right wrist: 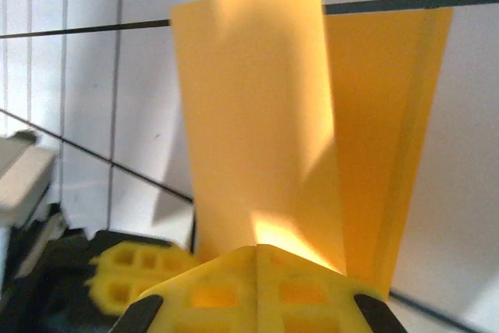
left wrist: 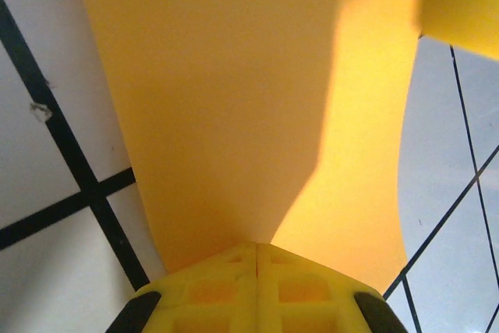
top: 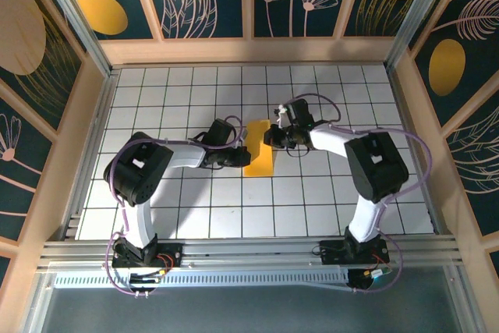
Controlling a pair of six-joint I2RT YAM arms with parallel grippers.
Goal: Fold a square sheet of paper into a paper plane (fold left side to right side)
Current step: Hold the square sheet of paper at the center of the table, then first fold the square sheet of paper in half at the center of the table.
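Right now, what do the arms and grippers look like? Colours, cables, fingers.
Both the left arm and right arm have white links with bulky black joint housings. A lavender cable loops along each. The left gripper and right gripper carry bright yellow fingers with a square lattice pattern, black at outer edges.

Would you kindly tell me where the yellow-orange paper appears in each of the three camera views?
Top external: the yellow-orange paper lies mid-table, between the left gripper and the right gripper.
Left wrist: it spreads across the upper middle, fanning out from the left gripper's shut fingertips.
Right wrist: it stands centre frame, one flap raised above the right gripper's shut fingertips.
Shared landmark: the black grid lines on the white table.
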